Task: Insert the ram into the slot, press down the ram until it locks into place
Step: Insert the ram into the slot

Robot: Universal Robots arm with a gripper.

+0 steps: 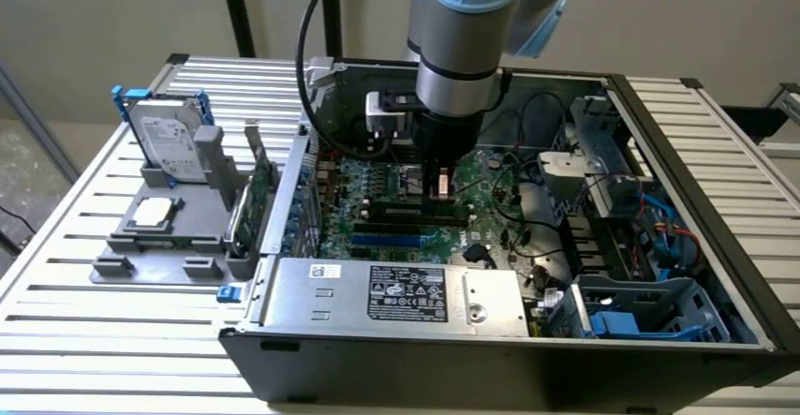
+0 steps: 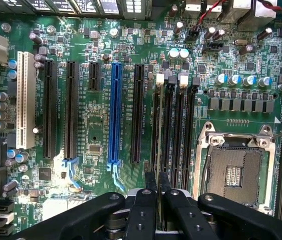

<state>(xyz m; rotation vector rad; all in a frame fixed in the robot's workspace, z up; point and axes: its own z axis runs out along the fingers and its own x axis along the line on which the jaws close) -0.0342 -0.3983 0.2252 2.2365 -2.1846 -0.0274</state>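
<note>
My gripper [image 2: 158, 184] reaches down into the open computer case over the motherboard [image 2: 95, 140]. Its two black fingers [image 2: 149, 186] are shut on the ram [image 2: 159, 145], which I see edge-on as a thin pale-green strip running away from the fingers. The ram stands in line with the outermost of several parallel black memory slots [image 2: 154, 100], the one nearest the long black expansion slots; whether it touches the slot I cannot tell. In the exterior view the gripper [image 1: 437, 193] hangs low above the memory slots [image 1: 397, 211].
A blue slot [image 2: 114, 110] and a white slot [image 2: 25, 100] lie beside the black ones. The open CPU socket [image 2: 233, 175] is close by. A power supply [image 1: 400, 293], drive cages [image 1: 650, 307] and cables crowd the case. A grey fixture [image 1: 156, 228] holds a hard drive [image 1: 169, 139].
</note>
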